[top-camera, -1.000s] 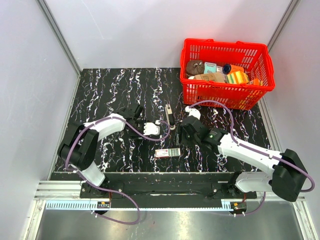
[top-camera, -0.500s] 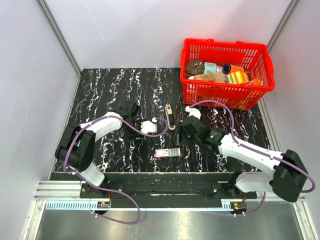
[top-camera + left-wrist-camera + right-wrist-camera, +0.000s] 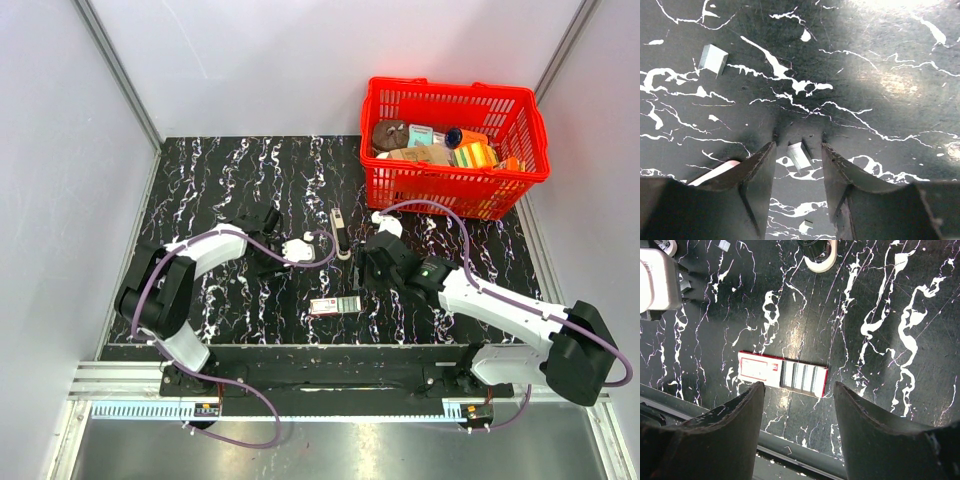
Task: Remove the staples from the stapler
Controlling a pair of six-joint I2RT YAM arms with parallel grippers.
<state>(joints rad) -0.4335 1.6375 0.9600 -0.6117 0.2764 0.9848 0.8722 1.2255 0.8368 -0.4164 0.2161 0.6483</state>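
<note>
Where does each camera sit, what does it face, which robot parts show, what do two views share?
Top external: overhead behind bases, facing table; left arm, right arm.
Left wrist: on left gripper, facing down at silvery block; fingers.
Right wrist: on right gripper, facing down at flat box; fingers.
Shared: flat box, top and right wrist.

Table top: glossy black marble-look surface, white veins, fine scratches, glare at upper right of the left wrist view. Staple strip upper left: bare bright metal, smooth. Second strip lower centre: same. Left gripper fingers: dark, matt, scuffed edges. Staple box: printed card, slight sheen. Basket: glossy red plastic lattice. Stapler: too small to tell finish.
</note>
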